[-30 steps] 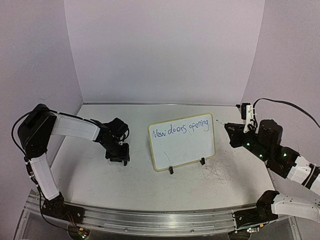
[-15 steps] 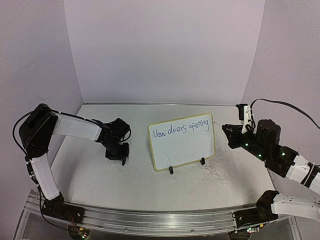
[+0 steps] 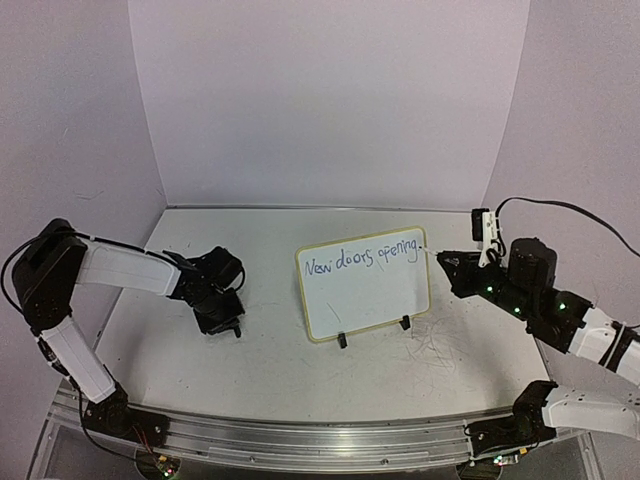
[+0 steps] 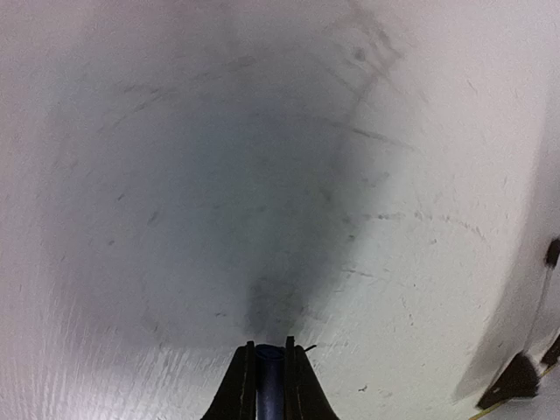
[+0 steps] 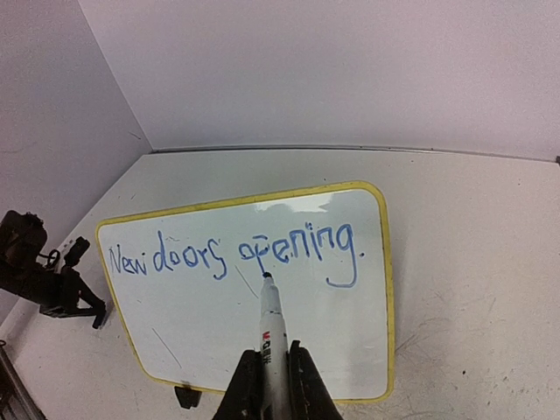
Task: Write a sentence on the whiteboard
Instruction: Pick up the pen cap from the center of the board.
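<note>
The whiteboard (image 3: 375, 295) stands tilted on two black feet at mid-table. The sentence (image 3: 362, 257), "New doors opening." in blue script, runs along its top. My right gripper (image 3: 457, 266) is just right of the board's upper right corner, shut on a white marker (image 5: 272, 319). In the right wrist view the marker's dark tip points at the sentence (image 5: 236, 254) on the whiteboard (image 5: 192, 328); whether it touches I cannot tell. My left gripper (image 3: 226, 322) is low over the table left of the board, shut on a dark blue cap (image 4: 269, 378).
Grey scribble marks (image 3: 440, 345) cover the table right of and in front of the board. Walls close in the back and both sides. A metal rail (image 3: 320, 440) runs along the near edge. One of the board's feet (image 4: 516, 381) shows at the right of the left wrist view.
My left gripper has moved slightly left, away from the board. My right gripper has shifted slightly left toward the board's right edge.
</note>
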Action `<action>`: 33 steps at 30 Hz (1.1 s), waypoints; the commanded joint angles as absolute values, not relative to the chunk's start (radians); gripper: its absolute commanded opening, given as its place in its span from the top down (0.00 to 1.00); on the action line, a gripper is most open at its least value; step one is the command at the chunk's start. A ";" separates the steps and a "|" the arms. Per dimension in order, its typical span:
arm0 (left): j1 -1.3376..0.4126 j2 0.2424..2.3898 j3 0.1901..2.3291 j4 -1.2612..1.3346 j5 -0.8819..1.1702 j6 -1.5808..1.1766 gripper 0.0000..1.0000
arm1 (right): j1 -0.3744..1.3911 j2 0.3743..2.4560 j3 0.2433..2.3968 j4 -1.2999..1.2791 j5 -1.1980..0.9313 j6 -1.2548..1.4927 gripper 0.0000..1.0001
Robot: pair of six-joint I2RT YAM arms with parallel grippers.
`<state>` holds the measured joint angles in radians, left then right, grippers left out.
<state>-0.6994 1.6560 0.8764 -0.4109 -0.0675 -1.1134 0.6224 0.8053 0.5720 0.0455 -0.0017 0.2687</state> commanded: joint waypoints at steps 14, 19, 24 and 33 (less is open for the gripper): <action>-0.747 1.486 0.831 -0.467 -0.079 -1.800 0.41 | 0.620 0.793 0.536 0.147 -0.036 0.320 1.00; -0.746 1.357 0.794 -0.468 -0.262 -1.330 0.28 | 0.620 0.795 0.527 0.149 -0.025 0.314 1.00; -0.752 1.251 0.733 -0.397 -0.242 -0.735 0.25 | 0.620 0.807 0.526 0.152 -0.030 0.294 1.00; -0.786 1.103 0.768 -0.268 0.121 0.131 0.16 | 0.620 0.765 0.517 0.152 -0.020 0.279 1.00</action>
<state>-0.7564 1.1566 0.7240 -0.3821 -0.0080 -0.3820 0.6224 0.8023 0.5223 0.1125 -0.0344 0.2929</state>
